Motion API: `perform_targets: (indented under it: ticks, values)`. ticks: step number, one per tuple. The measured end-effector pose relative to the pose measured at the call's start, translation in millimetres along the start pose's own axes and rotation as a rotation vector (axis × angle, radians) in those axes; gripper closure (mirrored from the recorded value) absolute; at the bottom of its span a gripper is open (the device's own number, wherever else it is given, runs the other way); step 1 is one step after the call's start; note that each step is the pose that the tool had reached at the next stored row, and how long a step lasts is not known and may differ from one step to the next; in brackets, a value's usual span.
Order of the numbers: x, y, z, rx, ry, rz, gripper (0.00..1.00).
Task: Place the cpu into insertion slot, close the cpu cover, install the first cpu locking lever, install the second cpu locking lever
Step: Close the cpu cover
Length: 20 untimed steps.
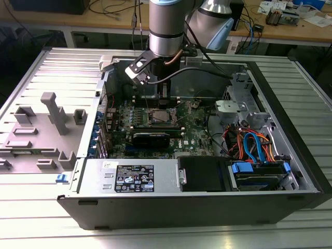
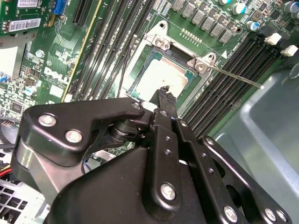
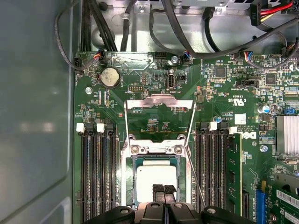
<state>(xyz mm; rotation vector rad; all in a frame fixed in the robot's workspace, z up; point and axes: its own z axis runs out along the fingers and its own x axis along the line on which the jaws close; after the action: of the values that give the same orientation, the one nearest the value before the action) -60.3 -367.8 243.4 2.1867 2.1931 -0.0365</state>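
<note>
- My gripper (image 3: 164,190) has its fingertips pressed together, with nothing pinched between them.
- In both wrist views the tips sit over one edge of the cpu (image 3: 156,177). I cannot tell whether they touch it.
- The cpu lies flat in the slot (image 3: 156,161), silver top up.
- The cover (image 3: 159,103) is open. It is swung up on its hinge away from the slot, and I see green board through its cutout.
- A thin lever (image 2: 233,75) juts out from one corner of the slot, unlatched, over the black memory slots (image 2: 219,88).
- In the exterior view the arm (image 1: 166,26) hangs over the board (image 1: 194,132) inside the open case (image 1: 171,207).
</note>
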Motion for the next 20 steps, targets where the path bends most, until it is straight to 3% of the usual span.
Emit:
perform_targets:
  ticks: [20]
  values:
    - [-0.2,0.1,-4.5,0.0001,0.0005,0.0,0.89]
